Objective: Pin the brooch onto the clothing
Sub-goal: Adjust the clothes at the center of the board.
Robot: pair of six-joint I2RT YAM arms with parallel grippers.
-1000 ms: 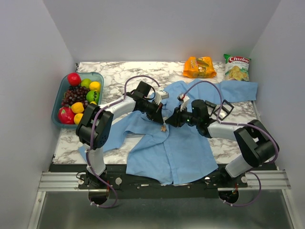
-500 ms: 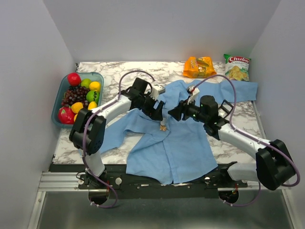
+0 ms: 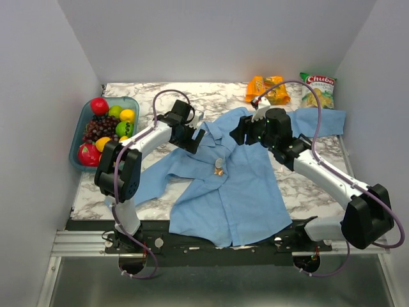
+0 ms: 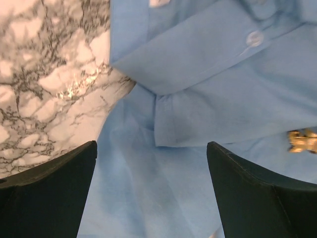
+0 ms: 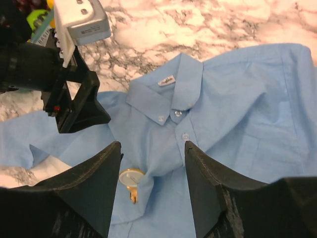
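The clothing point(image 3: 230, 185) is a light blue shirt spread on the marble table, with its collar point(image 5: 171, 87) and buttons in the right wrist view. The brooch point(image 3: 219, 167) lies on the shirt front beside a fold. It shows as a pale round disc with a gold bit point(image 5: 131, 179), and as a gold speck point(image 4: 303, 141) at the right edge of the left wrist view. My left gripper point(image 3: 192, 137) hangs open over the shirt's left shoulder, up and left of the brooch. My right gripper point(image 3: 239, 131) is open above the collar, with nothing between its fingers point(image 5: 106, 178).
A teal tray of fruit point(image 3: 82, 125) stands at the table's left edge. An orange snack bag point(image 3: 267, 89) and a green-and-white chips bag point(image 3: 317, 89) lie at the back right. The shirt's right sleeve point(image 3: 319, 121) stretches toward the right edge.
Both grippers have opened and drawn back from the brooch toward the far side of the table. The brooch stays where it was on the shirt.
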